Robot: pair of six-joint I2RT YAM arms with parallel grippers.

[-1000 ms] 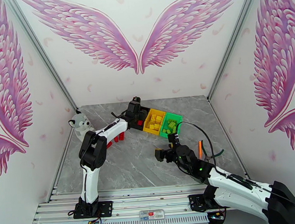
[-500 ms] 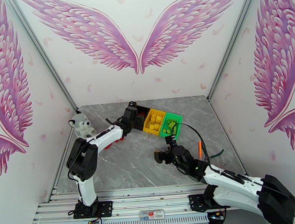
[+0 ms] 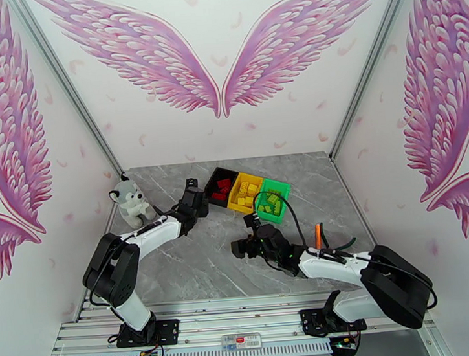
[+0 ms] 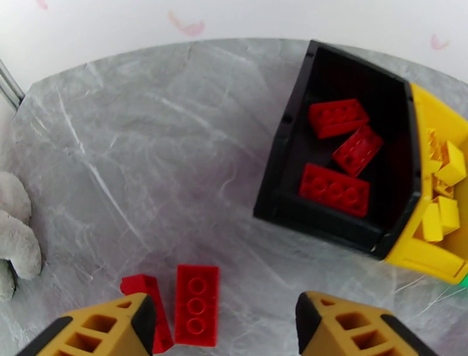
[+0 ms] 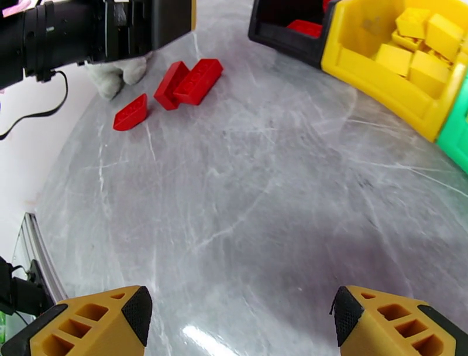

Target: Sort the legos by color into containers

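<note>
Three joined bins stand at the back middle: a black bin (image 3: 222, 184) (image 4: 281, 175) holding three red bricks (image 4: 334, 190), a yellow bin (image 3: 245, 193) (image 5: 380, 79) with yellow bricks (image 5: 430, 55), and a green bin (image 3: 272, 200) with green bricks. Loose red bricks lie on the table left of the black bin: a long one (image 4: 197, 304) (image 5: 198, 81), one beside it (image 4: 146, 295) (image 5: 171, 85), and a third (image 5: 130, 112). My left gripper (image 3: 195, 208) (image 4: 225, 328) hovers open just over the long brick. My right gripper (image 3: 242, 234) (image 5: 240, 328) is open and empty over bare table.
A plush grey-white toy (image 3: 129, 203) (image 4: 14, 246) sits at the left edge, close to the loose bricks. Green-handled pliers and an orange tool lie at the right beside my right arm. The left arm's body (image 5: 88, 29) hangs above the red bricks in the right wrist view.
My left gripper has pulled back from over the black bin, leftward and nearer, to the loose red bricks. My right gripper has drifted left across the table.
</note>
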